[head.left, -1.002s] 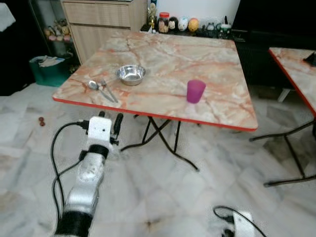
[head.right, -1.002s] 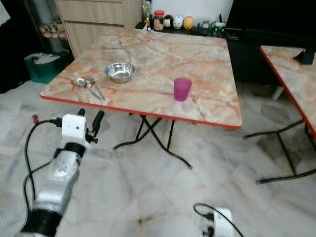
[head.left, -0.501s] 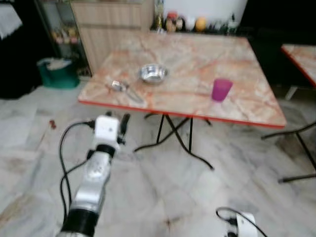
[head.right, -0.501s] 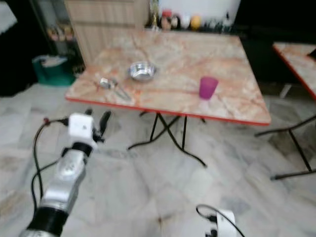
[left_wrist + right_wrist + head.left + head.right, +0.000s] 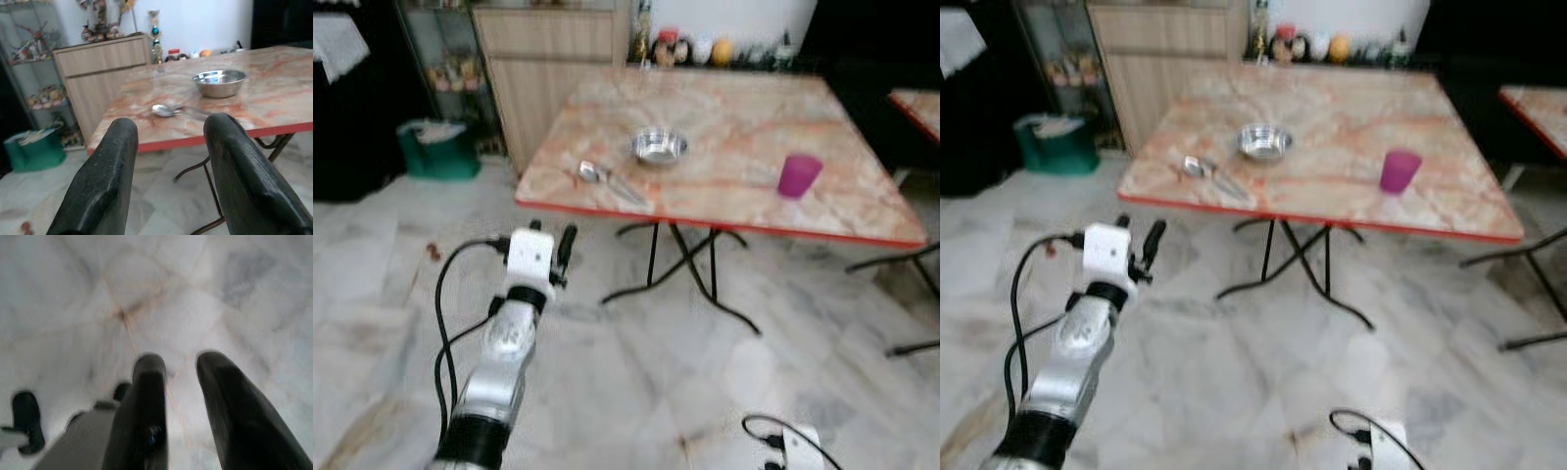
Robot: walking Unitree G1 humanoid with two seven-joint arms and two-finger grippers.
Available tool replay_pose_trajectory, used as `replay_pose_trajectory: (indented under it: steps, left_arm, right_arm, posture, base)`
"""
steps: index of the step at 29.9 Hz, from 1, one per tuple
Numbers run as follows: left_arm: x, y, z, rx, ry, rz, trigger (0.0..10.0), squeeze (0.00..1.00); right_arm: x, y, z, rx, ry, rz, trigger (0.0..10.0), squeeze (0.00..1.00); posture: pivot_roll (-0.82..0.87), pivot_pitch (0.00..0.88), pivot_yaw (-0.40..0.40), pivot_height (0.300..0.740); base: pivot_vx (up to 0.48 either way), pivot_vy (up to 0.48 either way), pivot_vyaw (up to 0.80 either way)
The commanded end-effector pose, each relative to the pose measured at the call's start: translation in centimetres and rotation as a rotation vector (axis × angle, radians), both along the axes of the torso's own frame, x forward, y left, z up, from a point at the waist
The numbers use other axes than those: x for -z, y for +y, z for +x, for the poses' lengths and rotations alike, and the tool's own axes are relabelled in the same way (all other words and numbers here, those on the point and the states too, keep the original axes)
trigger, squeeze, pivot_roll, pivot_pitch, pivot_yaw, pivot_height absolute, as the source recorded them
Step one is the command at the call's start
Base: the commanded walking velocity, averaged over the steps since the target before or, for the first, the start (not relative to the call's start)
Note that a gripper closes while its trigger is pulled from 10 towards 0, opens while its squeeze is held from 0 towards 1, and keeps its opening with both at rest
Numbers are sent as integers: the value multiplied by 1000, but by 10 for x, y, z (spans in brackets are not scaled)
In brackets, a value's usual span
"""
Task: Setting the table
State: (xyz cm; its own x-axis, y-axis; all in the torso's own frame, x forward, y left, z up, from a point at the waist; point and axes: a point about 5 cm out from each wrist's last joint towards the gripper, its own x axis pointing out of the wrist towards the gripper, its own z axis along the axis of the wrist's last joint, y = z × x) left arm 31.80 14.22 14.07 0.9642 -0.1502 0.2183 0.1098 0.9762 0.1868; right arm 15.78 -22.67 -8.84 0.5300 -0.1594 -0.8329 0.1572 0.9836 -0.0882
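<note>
I count 1 bowl point(image 5: 658, 147), 1 purple cup point(image 5: 798, 175) and 1 spoon point(image 5: 590, 173) on the worktop point(image 5: 744, 122). My left end effector point(image 5: 168, 161) hangs released and empty at the worktop's 7 o'clock. The right end effector point(image 5: 181, 382) is parted, empty, over the floor point(image 5: 73, 293).

On the marble-patterned desk point(image 5: 734, 108) with its red edge, a shiny steel bowl point(image 5: 658, 147) stands upright. A spoon point(image 5: 588, 171) and a fork point(image 5: 625, 188) lie together near the bowl, toward the desk's front edge. 1 translucent purple cup point(image 5: 798, 175) stands upright, well apart from the bowl.
</note>
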Motion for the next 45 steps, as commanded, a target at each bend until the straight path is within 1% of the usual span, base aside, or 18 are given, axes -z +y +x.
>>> replay_pose_trajectory:
  steps: [1,2,3,8,16,22,27,45]
  left_arm:
    - [-4,1,-1,5,-13,-11,10000,0]
    - [-4,0,-1,10,-2,-60,10000,0]
    - [-5,0,-1,11,-2,-87,10000,0]
    - [-9,-2,-2,20,-15,-84,10000,0]
    - [-13,-6,0,46,-17,-102,10000,0]
    - [-13,-5,0,51,-10,-122,10000,0]
    - [-13,-4,-1,49,-6,-127,10000,0]
    - [-14,-4,1,52,4,-135,10000,0]
  right_arm:
    - [-1,-1,2,4,-8,-1,10000,0]
    - [-1,-1,2,3,-8,-2,10000,0]
    - [-1,-1,2,3,-8,-2,10000,0]
    - [-1,-1,2,1,-7,-7,10000,0]
    - [-2,-2,3,7,-8,-13,10000,0]
    - [-1,-2,2,6,7,-12,10000,0]
    - [-1,-3,1,5,14,-17,10000,0]
    - [-1,-3,3,-24,24,-29,10000,0]
  posture:
    - [124,0,-47,740]
    - [124,0,-47,740]
    - [127,0,-49,740]
    - [127,0,-49,740]
    - [128,0,-52,740]
    - [129,0,-53,740]
    - [128,0,-53,740]
    - [133,0,-62,740]
  base:
    - [0,0,0]
    - [0,0,0]
    - [0,0,0]
    - [0,0,0]
    - [0,0,0]
    - [0,0,0]
    - [298,0,-380]
    - [404,0,0]
